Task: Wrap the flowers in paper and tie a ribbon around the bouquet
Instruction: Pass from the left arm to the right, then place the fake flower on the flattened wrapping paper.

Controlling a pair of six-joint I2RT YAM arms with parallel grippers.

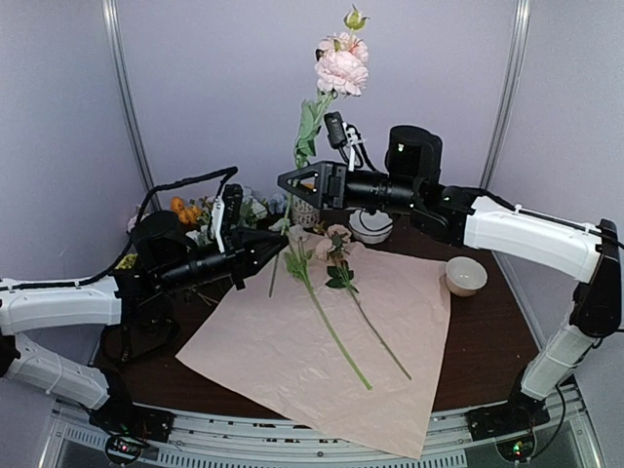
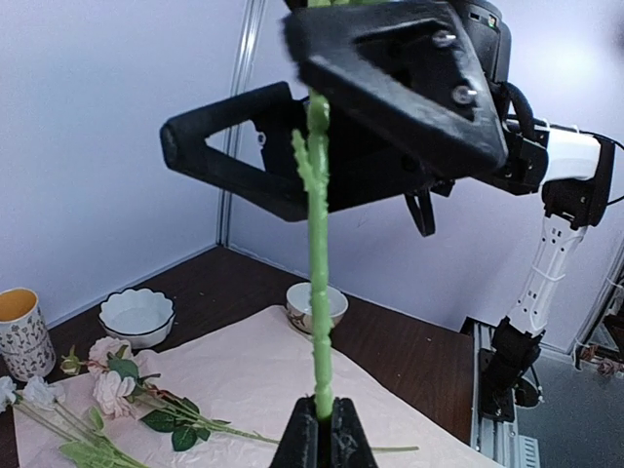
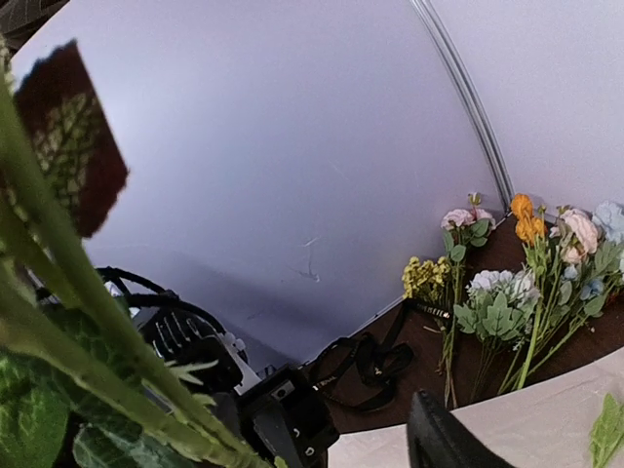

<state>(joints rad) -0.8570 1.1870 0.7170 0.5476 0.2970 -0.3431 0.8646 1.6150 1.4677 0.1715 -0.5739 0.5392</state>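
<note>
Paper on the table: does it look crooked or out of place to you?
Yes. The paper lies turned at an angle to the table, and its near corner hangs past the front edge over the metal rail.

I counted one paper [image 1: 292, 361], two stems [image 1: 336, 331] [image 1: 380, 336] lying flat, one upright stem [image 1: 312, 117], two bowls [image 1: 370, 229] [image 1: 466, 276], one cup [image 2: 21, 336], one loose bunch [image 1: 210, 210] at the back of the counter [image 1: 487, 331], and two claws [image 1: 276, 242] [image 1: 292, 185].
</note>
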